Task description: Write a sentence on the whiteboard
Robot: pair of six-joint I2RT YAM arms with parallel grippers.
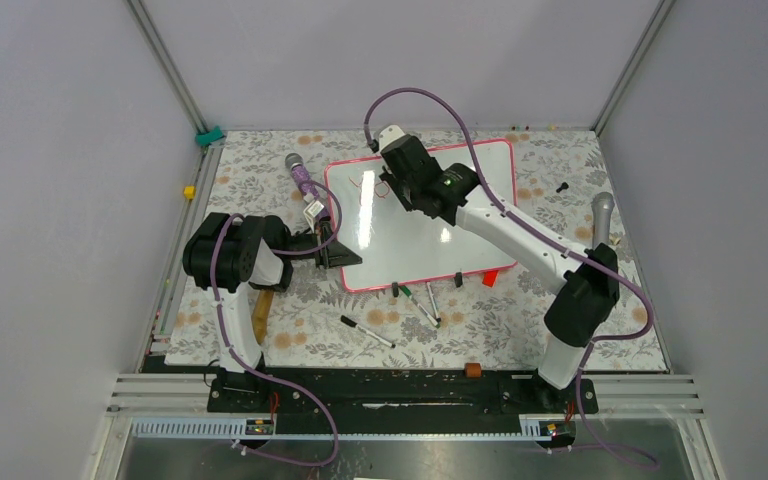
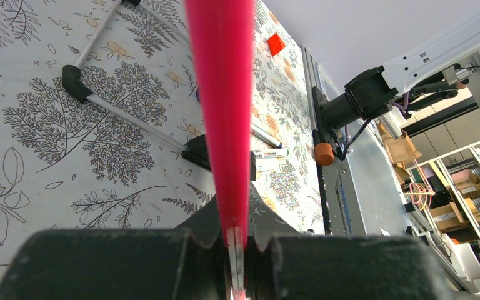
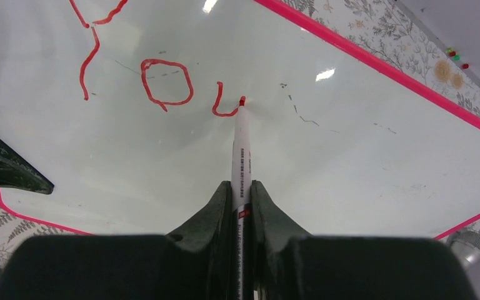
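The whiteboard [image 1: 415, 240] stands tilted on the floral table, white with a pink frame. My left gripper [image 2: 236, 234] is shut on its pink frame [image 2: 222, 94] at the near left corner [image 1: 338, 255]. My right gripper [image 3: 242, 194] is shut on a white marker [image 3: 241, 144] whose red tip touches the whiteboard [image 3: 350, 144]. The sentence [image 3: 162, 84] shows in red as "Y", "o" and an unfinished "u" that ends at the tip. From above, my right gripper [image 1: 407, 190] hangs over the board's upper left part and leaves most of the letters in view.
Loose markers [image 1: 367, 331] [image 1: 420, 303] lie on the table in front of the board. A flat red piece [image 1: 490, 277] and a black clip [image 1: 457, 279] sit at its near edge. A purple cylinder [image 1: 300, 172] lies left of the board, a grey one [image 1: 602, 215] right.
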